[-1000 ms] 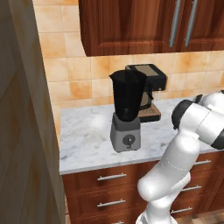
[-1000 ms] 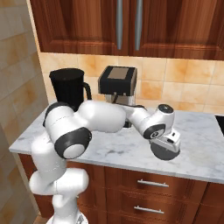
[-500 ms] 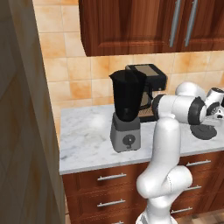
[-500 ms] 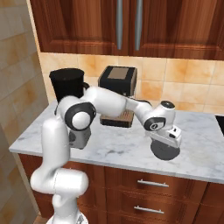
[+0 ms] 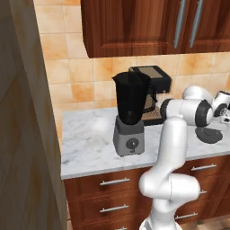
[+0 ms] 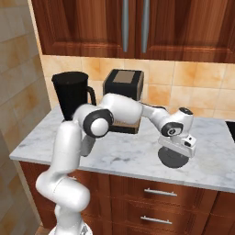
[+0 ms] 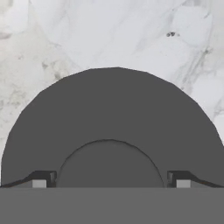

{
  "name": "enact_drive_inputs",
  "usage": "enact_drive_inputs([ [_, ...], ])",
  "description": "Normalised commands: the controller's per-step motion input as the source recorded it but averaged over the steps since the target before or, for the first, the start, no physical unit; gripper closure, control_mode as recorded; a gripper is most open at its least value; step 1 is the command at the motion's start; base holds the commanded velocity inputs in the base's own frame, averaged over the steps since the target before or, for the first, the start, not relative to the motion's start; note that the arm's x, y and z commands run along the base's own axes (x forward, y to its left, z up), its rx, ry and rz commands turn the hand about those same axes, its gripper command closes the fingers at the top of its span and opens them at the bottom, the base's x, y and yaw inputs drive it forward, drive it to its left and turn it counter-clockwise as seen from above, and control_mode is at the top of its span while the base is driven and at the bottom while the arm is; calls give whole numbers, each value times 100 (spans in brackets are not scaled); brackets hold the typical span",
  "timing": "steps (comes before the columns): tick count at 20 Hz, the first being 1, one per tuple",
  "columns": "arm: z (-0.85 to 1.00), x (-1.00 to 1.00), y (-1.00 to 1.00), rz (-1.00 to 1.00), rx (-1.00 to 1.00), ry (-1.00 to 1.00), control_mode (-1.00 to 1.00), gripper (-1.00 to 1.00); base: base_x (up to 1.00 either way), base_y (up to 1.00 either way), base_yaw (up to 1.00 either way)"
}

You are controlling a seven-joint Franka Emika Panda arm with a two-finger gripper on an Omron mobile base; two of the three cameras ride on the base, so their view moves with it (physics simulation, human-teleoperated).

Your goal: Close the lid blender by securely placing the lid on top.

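Note:
The blender (image 5: pixel 130 112) (image 6: pixel 71 96) stands at the left of the counter, a black tapered jar with an uncovered rim on a grey base with a round dial. The lid (image 5: pixel 209 134) (image 6: pixel 172 158) (image 7: pixel 109 109), a flat black disc, lies on the marble to the right, well apart from the blender. My gripper (image 6: pixel 176 148) (image 7: pixel 109 181) hangs straight down over the lid's middle. It is open, and its fingertips (image 7: pixel 39 182) stand on either side of the raised knob (image 7: pixel 109 164), close to it.
A boxy black coffee machine (image 5: pixel 150 87) (image 6: pixel 124 98) with a brownish top stands against the tiled wall between blender and lid. Dark wood cabinets hang above. The marble counter (image 6: pixel 128 151) has drawers below its front edge. A tall wall panel (image 5: pixel 22 134) closes the left side.
The arm's elbow and upper links have swung round from low in front to a reach across the counter. The hand has stayed over the lid, which has not moved.

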Motion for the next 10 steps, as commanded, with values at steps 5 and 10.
enact_drive_inputs([
  [5, -58, 0, 42, 0, 0, 2, -100, -100, 0, 0, 0],
  [10, -66, 0, 58, 1, 0, 0, -100, 100, 0, 0, 0],
])
